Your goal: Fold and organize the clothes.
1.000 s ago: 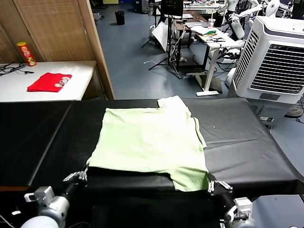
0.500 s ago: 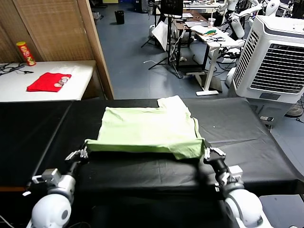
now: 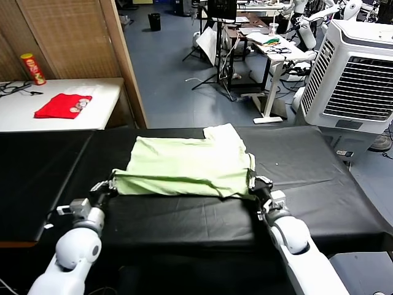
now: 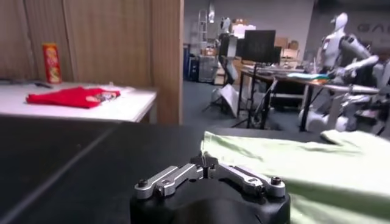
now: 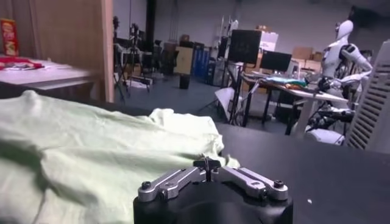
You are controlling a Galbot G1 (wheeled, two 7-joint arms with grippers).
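Shirt [image 3: 187, 165]: on black table [image 3: 319, 178], near hem lifted mid-fold. Left gripper [image 3: 104, 186] and right gripper [image 3: 255, 182]: each pinched on a hem corner. Risk: thin fabric slipping free, leaving a skewed fold.

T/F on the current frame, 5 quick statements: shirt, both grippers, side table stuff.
1. The shirt lies on the black table. True.
2. The left gripper and the right gripper each grip a near corner of the shirt. True.
3. The shirt hangs off the table's near edge. False: its near hem is carried up over the table.
4. The red cloth sits on the shirt. False: it is on the white side table.
5. A red can stands on that table. True.
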